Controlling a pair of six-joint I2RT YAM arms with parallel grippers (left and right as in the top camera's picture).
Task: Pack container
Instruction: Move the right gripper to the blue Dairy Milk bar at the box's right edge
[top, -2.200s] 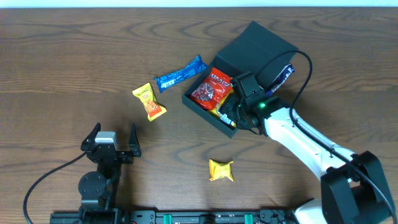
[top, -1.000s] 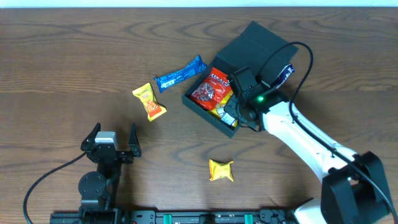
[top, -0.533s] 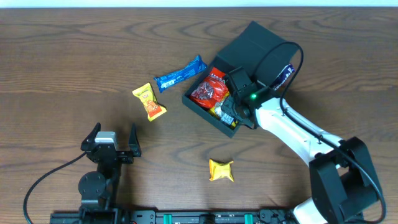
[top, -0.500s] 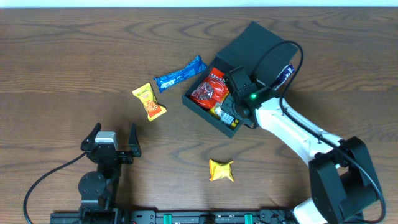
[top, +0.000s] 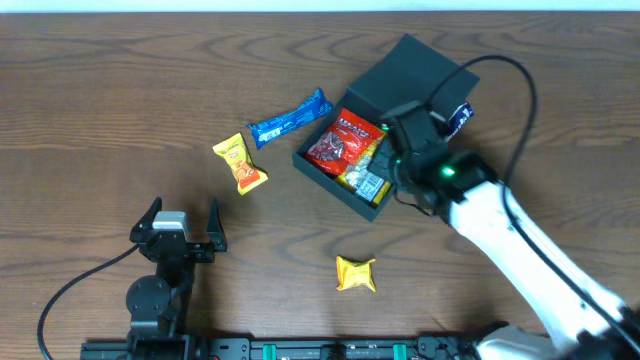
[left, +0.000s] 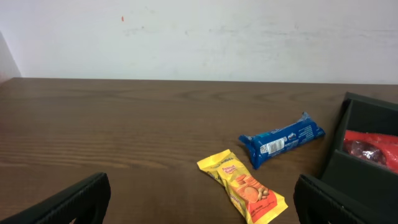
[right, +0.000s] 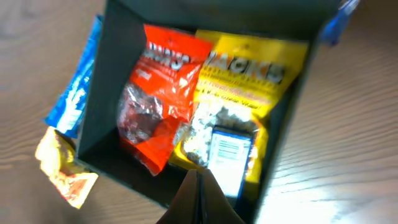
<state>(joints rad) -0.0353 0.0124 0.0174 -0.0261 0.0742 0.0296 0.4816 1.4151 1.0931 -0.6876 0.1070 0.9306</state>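
Because the container (top: 410, 75) looks like light, stiff cardboard, we'd pinch a side wall — right gripper (right: 196, 186) hangs over it, fingers pressed together and empty; left gripper (top: 183, 214) stands well away, spread wide.

Left arm (top: 152, 296): black housings throughout, with a silver-grey block (top: 171, 221) at the wrist. A thin black base cable (top: 75, 282) leads off its left side. Left gripper (top: 184, 212): two black fingers. Right arm (top: 512, 238): smooth white shell links and a black wrist module with a lit green indicator (top: 443, 172). A black wrist cable (top: 500, 59) loops above it.
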